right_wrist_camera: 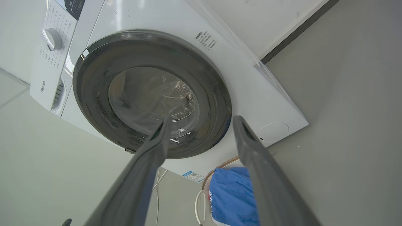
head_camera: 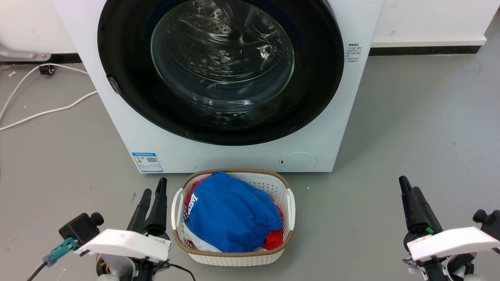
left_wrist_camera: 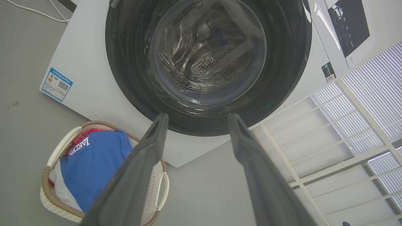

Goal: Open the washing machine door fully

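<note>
Left claw (head_camera: 154, 186): fingers spread with nothing between them. It is parked low and back from the machine, probably a rest pose before any reach.
Right claw (head_camera: 409, 184): also spread and empty, as its wrist view shows (right_wrist_camera: 202, 119). It is held level with the left one, well apart from it.
Washing machine door (head_camera: 222, 66): ahead of and above both claws and touched by neither. It looks fully shut, its black ring flush with the white front.
Door's look: a glossy black disc, nearly machine-wide. Its bulging clear window shows the perforated steel drum behind.
Washing machine (head_camera: 234, 156): straight ahead, between the two claws' lines of reach. It has a blue label (head_camera: 147, 162) on the left claw's side.
Small grey fitting (head_camera: 114, 85): on the door's rim, up and ahead of the left claw. It may be the catch or a hinge; it is too small to tell.
Laundry basket (head_camera: 230, 170): on the floor between the claws, just beside the left one and close against the machine. It is likely there for loading, and it sits under the door's lower edge.
Blue garment (head_camera: 230, 212): heaped in the basket over something red.
Stage: nothing of the opening looks done; finding the door's pull edge comes first.
</note>
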{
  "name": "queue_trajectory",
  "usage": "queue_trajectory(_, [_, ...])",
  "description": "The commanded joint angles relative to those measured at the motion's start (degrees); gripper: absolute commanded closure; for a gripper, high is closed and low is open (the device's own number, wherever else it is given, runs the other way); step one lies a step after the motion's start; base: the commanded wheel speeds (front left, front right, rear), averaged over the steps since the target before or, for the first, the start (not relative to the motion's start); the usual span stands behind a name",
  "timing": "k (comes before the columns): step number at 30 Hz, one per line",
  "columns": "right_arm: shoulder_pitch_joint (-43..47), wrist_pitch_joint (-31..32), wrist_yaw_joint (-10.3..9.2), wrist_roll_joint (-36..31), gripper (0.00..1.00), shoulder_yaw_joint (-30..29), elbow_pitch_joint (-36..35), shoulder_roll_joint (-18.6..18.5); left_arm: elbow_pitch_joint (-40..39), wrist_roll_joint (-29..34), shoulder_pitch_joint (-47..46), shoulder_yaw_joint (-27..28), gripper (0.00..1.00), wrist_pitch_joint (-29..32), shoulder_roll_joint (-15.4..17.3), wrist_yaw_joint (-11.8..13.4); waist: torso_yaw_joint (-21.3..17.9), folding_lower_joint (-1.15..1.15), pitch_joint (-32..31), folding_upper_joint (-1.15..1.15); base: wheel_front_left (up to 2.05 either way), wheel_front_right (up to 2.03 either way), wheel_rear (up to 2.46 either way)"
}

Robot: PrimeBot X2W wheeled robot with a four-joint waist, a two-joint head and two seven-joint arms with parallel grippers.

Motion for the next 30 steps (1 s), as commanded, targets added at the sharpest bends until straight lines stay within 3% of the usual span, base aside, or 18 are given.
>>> queue_trajectory(1, [-0.3,0.0,0.06,-2.5,0.0,0.0,-1.3,-0.1,-0.8,2.5,-1.6,-0.5,0.0,-0.6,0.7,0.2,0.1,0.0,0.0,0.0,0.0,0.0,0.0])
queue_trajectory(16, [1.8,0.6,0.08,-18.6,0.0,-0.5,-5.7,0.6,-1.2,16.7,-2.3,-3.9,0.0,-3.3,3.1,1.8,0.3,0.0,-0.2,0.0,0.0,0.0,0.0])
queue_trajectory(30, [3.3,0.6,0.1,-27.2,0.0,-0.5,-7.9,0.8,-0.5,25.0,-2.9,-6.1,0.0,-5.4,4.5,3.0,0.2,0.0,-0.2,0.0,0.0,0.0,0.0])
